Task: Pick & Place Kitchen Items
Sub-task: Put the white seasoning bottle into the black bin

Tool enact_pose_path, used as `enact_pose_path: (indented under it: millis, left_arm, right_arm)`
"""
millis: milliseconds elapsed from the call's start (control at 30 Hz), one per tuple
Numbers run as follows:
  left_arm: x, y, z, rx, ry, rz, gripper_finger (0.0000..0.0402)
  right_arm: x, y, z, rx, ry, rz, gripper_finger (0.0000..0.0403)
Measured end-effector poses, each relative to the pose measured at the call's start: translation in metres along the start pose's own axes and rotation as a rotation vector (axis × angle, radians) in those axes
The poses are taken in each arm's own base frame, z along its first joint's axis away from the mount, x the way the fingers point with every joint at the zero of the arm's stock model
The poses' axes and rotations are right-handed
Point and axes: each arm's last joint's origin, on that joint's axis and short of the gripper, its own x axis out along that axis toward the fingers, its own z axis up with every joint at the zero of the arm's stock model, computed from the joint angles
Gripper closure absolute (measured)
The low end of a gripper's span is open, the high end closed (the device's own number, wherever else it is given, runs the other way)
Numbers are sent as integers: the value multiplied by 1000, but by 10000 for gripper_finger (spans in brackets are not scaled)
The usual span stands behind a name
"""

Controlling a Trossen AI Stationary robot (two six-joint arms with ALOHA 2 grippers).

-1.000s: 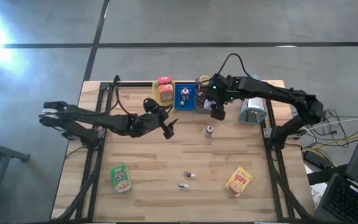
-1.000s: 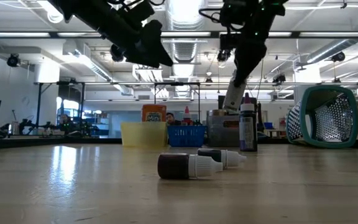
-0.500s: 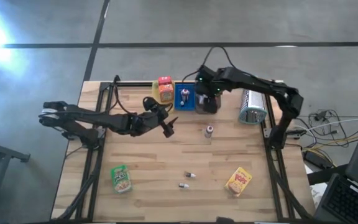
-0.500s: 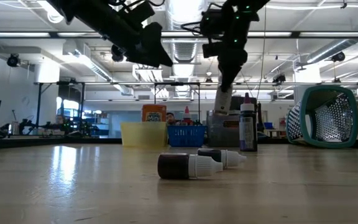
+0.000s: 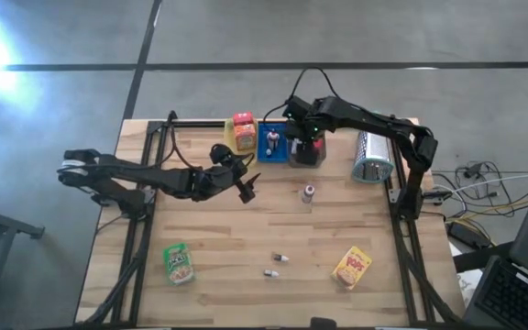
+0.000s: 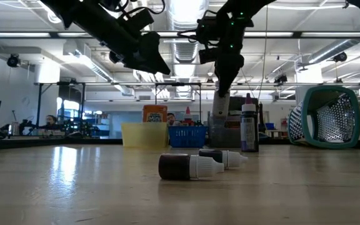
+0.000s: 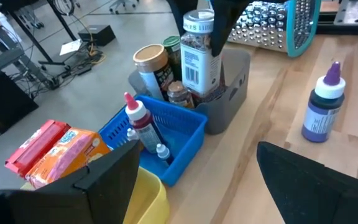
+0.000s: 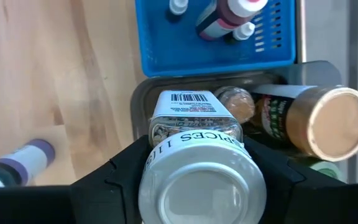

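Observation:
My right gripper (image 5: 308, 140) hangs over the grey tray (image 5: 320, 157) at the table's far edge, shut on a clear spice jar (image 7: 199, 53) with a white cap (image 8: 197, 183). The grey tray holds a brown-lidded jar (image 8: 325, 121) and other small jars. Beside it, the blue tray (image 5: 274, 147) holds small bottles, and the yellow tray (image 5: 245, 145) holds a red-and-orange box (image 5: 243, 129). My left gripper (image 5: 247, 188) hovers open over the table's middle left, holding nothing. A purple-capped bottle (image 5: 309, 192) stands on its base on the wood. My right gripper pinches the spice jar at its white-capped top end (image 8: 166, 163) between its two fingers (image 8: 120, 177). The fingers come from above, pointing steeply down. The jar hangs nearly upright below them, its lower end (image 7: 197, 84) among the jars in the grey tray; whether it rests there is hidden.
Two small vials (image 5: 275, 266) lie on their sides near the table's front. A green pouch (image 5: 180, 263) lies front left and a yellow pouch (image 5: 352, 268) front right. A teal-rimmed metal box grater lies tipped at the far right.
My right gripper has carried the spice jar toward the table's left and far edge, from beside the grey tray to above it, and the jar has come from tilted to nearly upright. The left arm has kept still.

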Motion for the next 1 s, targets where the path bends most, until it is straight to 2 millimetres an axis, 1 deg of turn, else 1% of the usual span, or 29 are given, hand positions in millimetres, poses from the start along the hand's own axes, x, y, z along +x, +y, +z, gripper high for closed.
enact_pose_path:
  millis: [200, 433, 567, 800, 1000]
  left_arm:
    - [0, 0, 0, -4, -4, 0, 74]
    - [0, 0, 1, -9, -5, 0, 74]
    - [0, 0, 1, -11, -5, 0, 74]
    - [0, 0, 1, -13, -5, 0, 74]
    - [0, 0, 1, -13, -5, 0, 74]
  right_arm:
    - [4, 1, -1, 3, -7, 23, 201]
    - [20, 5, -6, 4, 10, 48, 207]
    - [27, 5, -7, -2, 4, 46, 200]
    - [38, 0, -9, 11, -35, 32, 207]
    - [50, -1, -14, 20, -57, 58, 200]
